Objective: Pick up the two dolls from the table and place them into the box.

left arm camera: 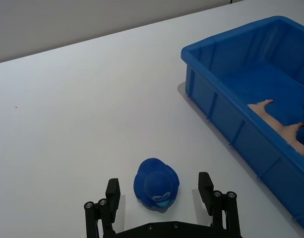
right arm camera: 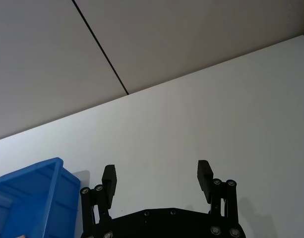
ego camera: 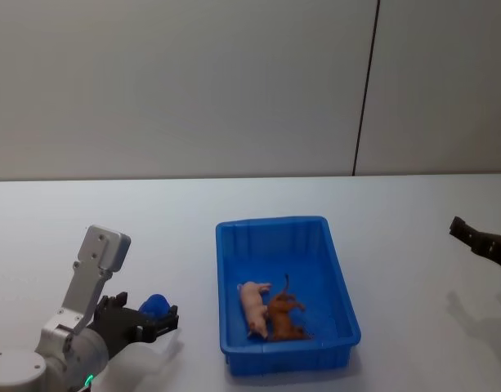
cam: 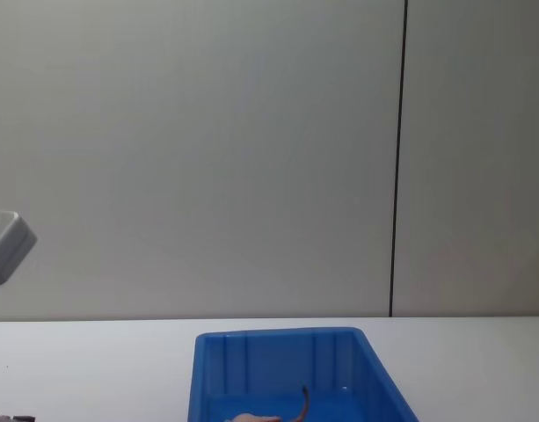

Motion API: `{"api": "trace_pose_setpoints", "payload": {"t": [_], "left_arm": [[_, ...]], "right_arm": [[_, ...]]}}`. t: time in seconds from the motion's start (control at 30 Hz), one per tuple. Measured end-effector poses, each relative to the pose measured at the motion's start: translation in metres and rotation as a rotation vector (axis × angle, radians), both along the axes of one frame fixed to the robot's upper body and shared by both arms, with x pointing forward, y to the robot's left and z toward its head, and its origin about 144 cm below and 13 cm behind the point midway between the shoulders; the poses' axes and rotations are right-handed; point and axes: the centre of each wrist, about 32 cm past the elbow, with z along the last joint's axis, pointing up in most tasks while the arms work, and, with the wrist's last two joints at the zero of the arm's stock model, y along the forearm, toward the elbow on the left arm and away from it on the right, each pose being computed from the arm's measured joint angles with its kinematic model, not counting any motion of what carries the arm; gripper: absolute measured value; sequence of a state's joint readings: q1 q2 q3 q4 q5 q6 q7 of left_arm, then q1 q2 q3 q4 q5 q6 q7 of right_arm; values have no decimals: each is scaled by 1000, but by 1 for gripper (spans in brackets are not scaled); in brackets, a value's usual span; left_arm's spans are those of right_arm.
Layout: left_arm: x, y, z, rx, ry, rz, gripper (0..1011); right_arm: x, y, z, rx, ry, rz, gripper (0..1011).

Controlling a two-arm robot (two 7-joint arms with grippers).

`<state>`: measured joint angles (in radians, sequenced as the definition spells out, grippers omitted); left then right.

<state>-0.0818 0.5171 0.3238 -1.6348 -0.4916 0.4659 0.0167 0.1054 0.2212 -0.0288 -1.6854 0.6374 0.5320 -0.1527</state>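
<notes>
Both dolls lie inside the blue box (ego camera: 270,222) near its front wall: the pale pink doll (ego camera: 254,306) on the left and the reddish-brown doll (ego camera: 284,318) touching it on the right. In the left wrist view the pink doll (left arm camera: 278,121) shows over the box's rim (left arm camera: 226,54). My left gripper (ego camera: 148,320) is low over the table, left of the box. It is open, with a small blue toy (left arm camera: 155,183) between its fingers (left arm camera: 113,191) and gaps on both sides. My right gripper (right arm camera: 157,172) is open and holds nothing, above the table right of the box.
The white table (ego camera: 397,212) stretches wide on both sides of the box. The small blue toy (ego camera: 154,305) stands about a hand's width from the box's left wall. A grey wall with a dark vertical seam (cam: 397,158) rises behind the table.
</notes>
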Motion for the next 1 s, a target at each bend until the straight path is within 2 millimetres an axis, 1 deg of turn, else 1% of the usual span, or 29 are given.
{"api": "trace_pose_setpoints", "payload": {"t": [0.5,0.83,0.87,0.9,0.93,1.0], "left_arm": [[18,3,-10,-1,18,-15,1001],[24,4,-13,10,45,-21,1001],[25,4,-14,11,46,-22,998],[25,4,-14,12,49,-22,964],[25,4,-14,13,50,-22,964],[26,4,-14,14,53,-22,925]], "right_arm": [[0,0,0,0,0,0,1001],[0,0,0,0,0,0,1001],[0,0,0,0,0,0,1001],[0,0,0,0,0,0,1001],[0,0,0,0,0,0,1001],[0,0,0,0,0,0,1001]]}}
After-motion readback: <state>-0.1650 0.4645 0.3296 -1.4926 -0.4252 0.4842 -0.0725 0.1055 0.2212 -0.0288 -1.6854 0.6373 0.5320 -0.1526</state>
